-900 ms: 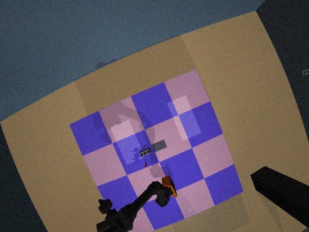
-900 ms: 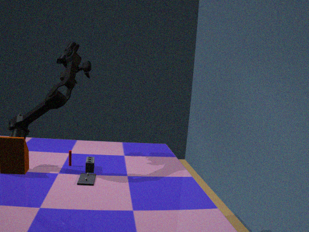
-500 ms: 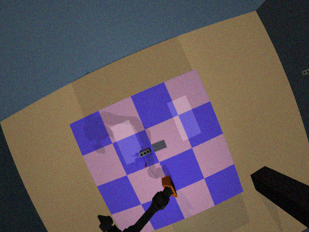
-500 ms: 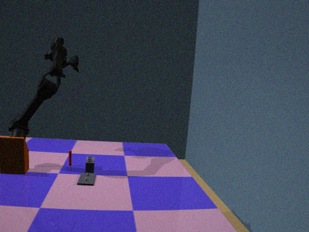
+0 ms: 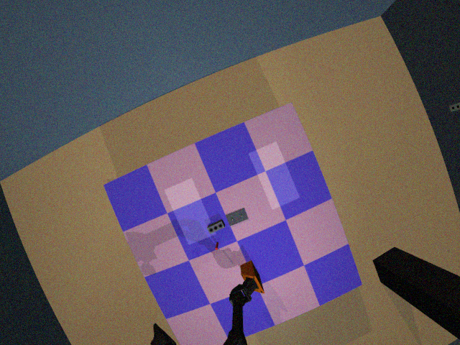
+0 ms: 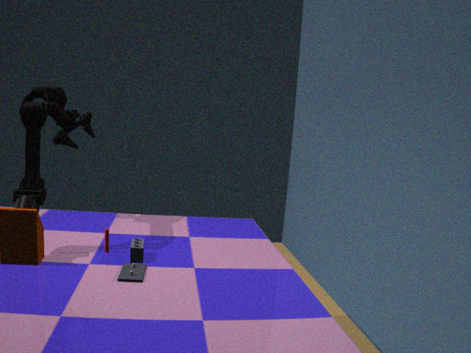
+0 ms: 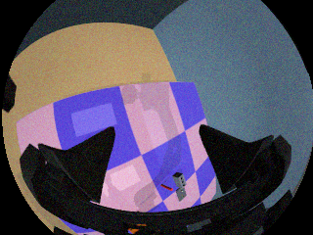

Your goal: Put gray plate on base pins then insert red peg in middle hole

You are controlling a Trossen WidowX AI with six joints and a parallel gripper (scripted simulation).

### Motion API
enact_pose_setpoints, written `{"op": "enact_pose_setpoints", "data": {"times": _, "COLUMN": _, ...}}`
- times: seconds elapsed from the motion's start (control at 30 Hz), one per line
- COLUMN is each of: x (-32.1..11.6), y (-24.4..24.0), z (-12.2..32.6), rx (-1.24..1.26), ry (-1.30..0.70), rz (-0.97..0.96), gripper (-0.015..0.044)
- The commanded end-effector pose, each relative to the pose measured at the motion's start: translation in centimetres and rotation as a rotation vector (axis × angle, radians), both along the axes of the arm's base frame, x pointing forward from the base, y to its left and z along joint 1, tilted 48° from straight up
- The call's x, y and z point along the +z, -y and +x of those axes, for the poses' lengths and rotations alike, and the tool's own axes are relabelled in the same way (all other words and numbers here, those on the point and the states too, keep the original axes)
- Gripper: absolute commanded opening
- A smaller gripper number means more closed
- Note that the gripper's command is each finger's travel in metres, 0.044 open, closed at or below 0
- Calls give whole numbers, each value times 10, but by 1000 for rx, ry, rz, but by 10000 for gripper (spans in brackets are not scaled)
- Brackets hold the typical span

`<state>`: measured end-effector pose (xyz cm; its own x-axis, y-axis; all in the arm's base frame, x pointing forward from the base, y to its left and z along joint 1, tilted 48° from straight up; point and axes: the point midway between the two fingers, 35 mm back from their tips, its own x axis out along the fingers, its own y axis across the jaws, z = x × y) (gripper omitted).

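Observation:
The gray plate (image 5: 215, 226) (image 6: 137, 249) (image 7: 179, 179) is a thick dark block with three holes in its top, standing beside the base. The flat gray base (image 5: 237, 220) (image 6: 125, 276) (image 7: 181, 194) lies on the checkered mat; its two small pins show bare in the exterior view. The red peg (image 5: 216, 246) (image 6: 107, 240) (image 7: 167, 187) stands upright, apart from the plate and base. My gripper (image 6: 86, 142) (image 7: 157, 129) is open and empty, high above the mat and well away from plate, base and peg. Its fingertips are not clear in the top view.
An orange block (image 5: 249, 270) (image 6: 18, 237) stands on the checkered mat (image 5: 265, 245) (image 6: 243, 292), to the left of the peg in the exterior view. A black beam (image 5: 415, 284) shows at the right in the top view. A blue-gray wall (image 6: 384, 151) rises beyond the table edge.

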<state>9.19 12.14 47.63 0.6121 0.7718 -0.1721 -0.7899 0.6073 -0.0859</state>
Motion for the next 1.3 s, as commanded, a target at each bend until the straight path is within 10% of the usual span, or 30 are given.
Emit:
{"op": "enact_pose_setpoints", "data": {"times": 0.0, "x": -27, "y": -37, "z": 11, "rx": -67, "ry": -124, "rz": -76, "gripper": 440}}
{"op": "enact_pose_setpoints", "data": {"times": 0.33, "x": -130, "y": -92, "z": 100, "rx": -353, "ry": -613, "rz": -219, "gripper": 440}}
{"op": "enact_pose_setpoints", "data": {"times": 0.77, "x": -247, "y": -42, "z": 202, "rx": -756, "ry": -1217, "rz": -123, "gripper": 440}}
{"op": "enact_pose_setpoints", "data": {"times": 1.27, "x": -397, "y": 99, "z": 255, "rx": -1260, "ry": -2445, "rz": 828, "gripper": 440}}
